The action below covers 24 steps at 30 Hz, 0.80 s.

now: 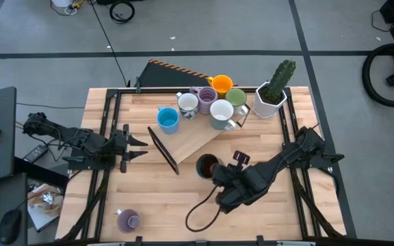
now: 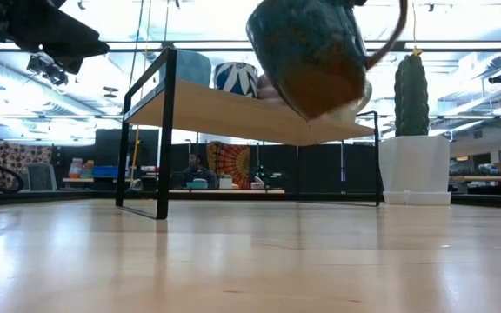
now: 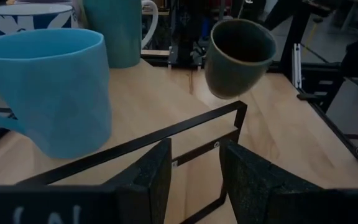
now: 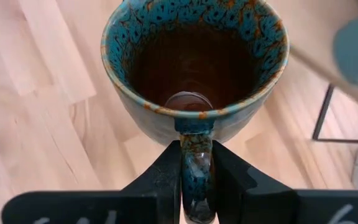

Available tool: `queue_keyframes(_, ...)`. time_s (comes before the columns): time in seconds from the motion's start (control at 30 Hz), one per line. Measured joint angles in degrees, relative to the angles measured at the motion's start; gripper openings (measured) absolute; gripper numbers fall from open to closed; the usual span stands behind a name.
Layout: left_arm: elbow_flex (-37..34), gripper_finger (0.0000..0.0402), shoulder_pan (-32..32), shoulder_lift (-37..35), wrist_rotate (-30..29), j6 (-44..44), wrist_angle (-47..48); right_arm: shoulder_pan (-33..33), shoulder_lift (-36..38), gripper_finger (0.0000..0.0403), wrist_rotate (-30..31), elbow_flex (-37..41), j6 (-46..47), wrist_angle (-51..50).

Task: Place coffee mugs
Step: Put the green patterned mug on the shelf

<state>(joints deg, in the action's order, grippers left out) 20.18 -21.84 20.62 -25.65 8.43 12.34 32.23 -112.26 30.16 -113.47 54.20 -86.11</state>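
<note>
Wooden shelf (image 1: 190, 140) beside dark brown mug (image 1: 206, 166)

Mugs (image 1: 198, 104) sitting clustered on a shelf (image 1: 190, 140) at the bench's (image 1: 156, 195) back, pot (image 1: 271, 100) standing right of them, one mug (image 1: 128, 220) lying front left

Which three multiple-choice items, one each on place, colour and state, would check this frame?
1. Where is the dark brown mug? A on the shelf; B held above the table; C beside the cactus.
2. What colour is the lone mug near the table's front edge? A orange; B green; C purple.
3. The right hand is: A shut on the mug's handle; B open; C unseen.
Key: B, the low view shows it airborne; C, seen in the high view; A, its wrist view shows the grip.
</note>
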Motion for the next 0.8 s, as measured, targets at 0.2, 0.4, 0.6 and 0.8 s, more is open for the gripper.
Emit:
queue_keyframes(0.2,-0.02,0.0141,-0.04,0.84,0.01,1.46,-0.05,0.00,3.18,0.0066,4.54,-0.01,-0.40,0.71)
queue_keyframes(0.4,-0.02,0.0141,-0.95,1.33,0.00,1.51,-0.39,-0.12,4.97,0.0066,11.17,-0.02,-1.05,2.64)
queue_keyframes(0.6,-0.02,0.0141,-1.31,1.29,0.00,0.34,-1.34,-2.29,5.21,0.0066,13.03,-0.09,-1.92,5.87)
queue_keyframes(0.8,-0.02,0.0141,-1.29,1.29,0.02,-2.02,-2.72,-4.10,5.21,0.0066,17.36,-0.09,-1.69,7.99)
